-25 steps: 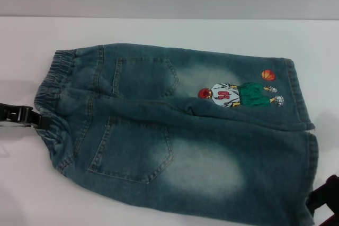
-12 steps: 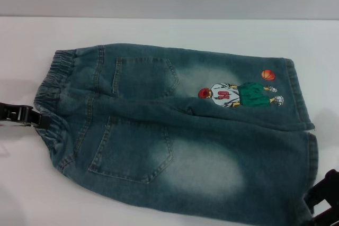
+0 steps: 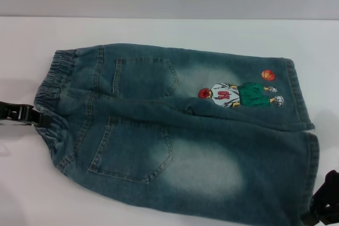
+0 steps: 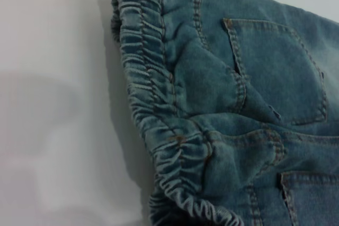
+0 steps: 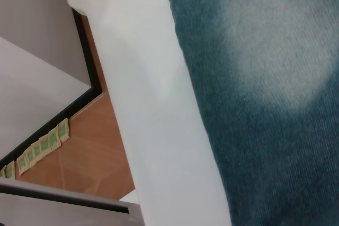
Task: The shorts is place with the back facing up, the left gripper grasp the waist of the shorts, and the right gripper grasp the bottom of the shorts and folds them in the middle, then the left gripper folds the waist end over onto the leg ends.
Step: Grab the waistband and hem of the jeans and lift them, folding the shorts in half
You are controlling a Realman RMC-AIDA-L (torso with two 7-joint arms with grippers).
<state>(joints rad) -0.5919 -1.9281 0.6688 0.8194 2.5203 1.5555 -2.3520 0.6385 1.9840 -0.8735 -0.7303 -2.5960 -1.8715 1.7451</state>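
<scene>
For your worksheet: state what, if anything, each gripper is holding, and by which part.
The left gripper holds the shorts at the waist. The right gripper sits by the bottom hem, hold unclear.

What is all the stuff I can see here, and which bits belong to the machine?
shorts: one, faded blue-green denim, flat on the table, back pockets up
waist: one, ruched denim band, robot's left end of the shorts
leg ends: two, darker blue hems, robot's right end
cartoon print: one, basketball player with orange ball, far leg
table: one, white, under the shorts
floor: brown, beside the table, right wrist view
left gripper: one, black, at the waist
right gripper: one, black, by the near hem
</scene>
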